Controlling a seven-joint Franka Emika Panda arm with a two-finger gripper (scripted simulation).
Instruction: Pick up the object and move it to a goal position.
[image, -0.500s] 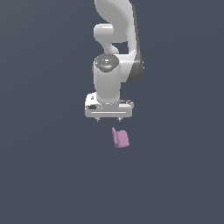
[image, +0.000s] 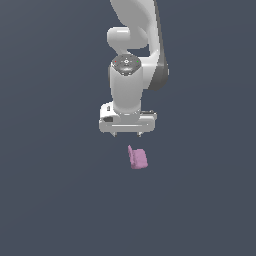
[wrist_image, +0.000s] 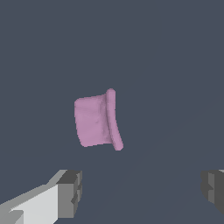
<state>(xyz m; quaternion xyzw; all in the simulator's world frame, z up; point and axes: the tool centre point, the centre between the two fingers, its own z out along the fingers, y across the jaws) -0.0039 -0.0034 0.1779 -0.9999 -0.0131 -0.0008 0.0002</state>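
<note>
Counter (image: 45, 200) surface fills both views as a flat, uniform slate grey, with no edge, seam or marking visible anywhere on it.

Next in size is the arm (image: 135, 60), a smooth white body with a dark grey band at one joint, coming down from the top of the exterior view and pointing straight down. A round cap on its wrist carries small red and dark dots, too small to read as letters or a logo. No brand name, label or other writing can be made out on any part of it.

At the arm's lower end sits the pincer (image: 127, 134), a wide white crossbar with two short dark tips poking out beneath. In the wrist view its fingers (wrist_image: 70, 192) stand far apart at opposite sides of the frame, so it is spread wide and holds nothing.

Smallest is the block (image: 137, 158), a matte pink-lilac piece lying on the counter just below the pincer in the exterior view and slightly toward that view's right, apart from both fingers. In the wrist view the block (wrist_image: 94, 121) shows a squarish body with a thin curved flap along one side. It bears no print.
</note>
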